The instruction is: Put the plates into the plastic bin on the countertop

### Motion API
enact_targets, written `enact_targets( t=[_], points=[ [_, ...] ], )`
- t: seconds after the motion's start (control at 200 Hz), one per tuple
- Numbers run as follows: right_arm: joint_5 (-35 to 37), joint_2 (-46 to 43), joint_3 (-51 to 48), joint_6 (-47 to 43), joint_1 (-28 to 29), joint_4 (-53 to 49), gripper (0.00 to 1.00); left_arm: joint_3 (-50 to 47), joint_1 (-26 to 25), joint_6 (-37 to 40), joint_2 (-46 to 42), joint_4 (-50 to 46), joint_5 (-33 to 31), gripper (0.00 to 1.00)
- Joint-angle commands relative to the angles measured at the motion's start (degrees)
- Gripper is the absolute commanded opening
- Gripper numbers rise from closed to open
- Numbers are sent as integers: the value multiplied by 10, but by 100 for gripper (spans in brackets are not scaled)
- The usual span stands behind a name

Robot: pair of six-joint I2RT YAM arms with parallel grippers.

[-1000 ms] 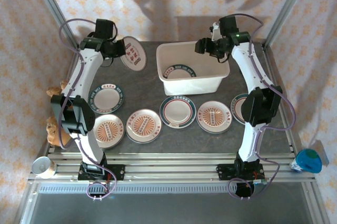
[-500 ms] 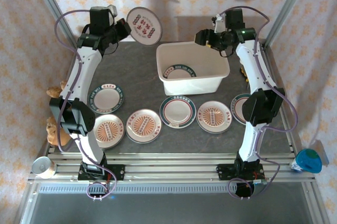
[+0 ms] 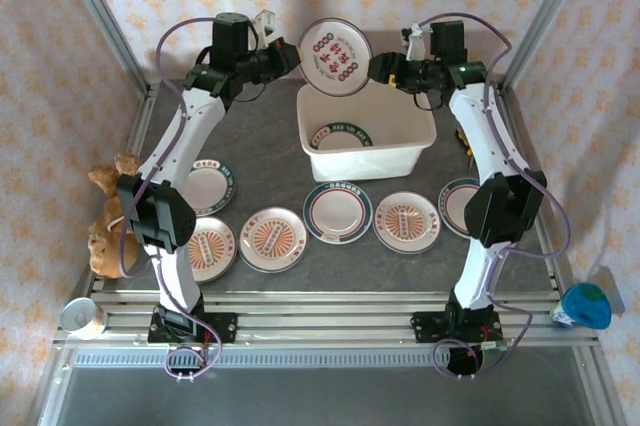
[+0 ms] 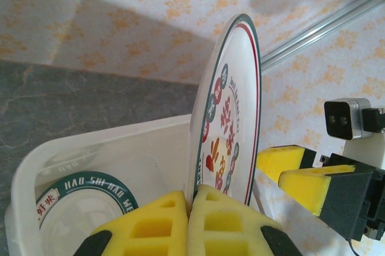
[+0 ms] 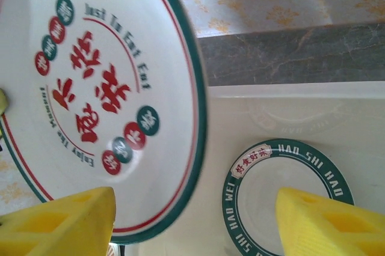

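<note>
Top view: the left claw (image 3: pixel 296 54) is clamped on the rim of one plate (image 3: pixel 335 45), which it holds upright above the far rim of the plastic bin (image 3: pixel 366 162). The right claw (image 3: pixel 384 70) stands wide above the bin's far right corner, just beside that plate. A teal-rimmed plate (image 3: pixel 338 136) lies flat inside the bin. Six more plates (image 3: pixel 338 211) lie on the surface (image 3: pixel 270 146), in front of the bin and to its left.

Left wrist view: the left claw (image 4: pixel 192 208) pinches the plate (image 4: pixel 225 118) edge-on above the bin (image 4: pixel 90 142).

Right wrist view: the right claw (image 5: pixel 192 223) gapes, holding nothing. The plate's (image 5: pixel 108 88) printed face hangs above the bin (image 5: pixel 301 91).
</note>
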Motion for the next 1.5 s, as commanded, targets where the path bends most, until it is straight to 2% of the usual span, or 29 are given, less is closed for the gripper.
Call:
enact_targets(
  t=[0.0,0.3,0.561,0.891,1.106,1.496],
  points=[
    [8,-24,-15,25,-5,41,68,7,0,-10,-10,50,26,0],
    [-17,-27,-53,85,-9,105,59,-13,-10,-30,-11,77,37,0],
    [-41,-29,-70,107,-9,137,55,-27,-17,-48,-5,102,40,0],
    [-41,-27,-75,117,-9,146,44,-32,-19,-57,-4,114,41,0],
    [-48,-26,-76,124,-9,155,30,-33,-20,-58,-1,113,40,0],
    [-55,-24,-77,127,-9,162,11,-29,-21,-45,0,91,35,0]
  ],
)
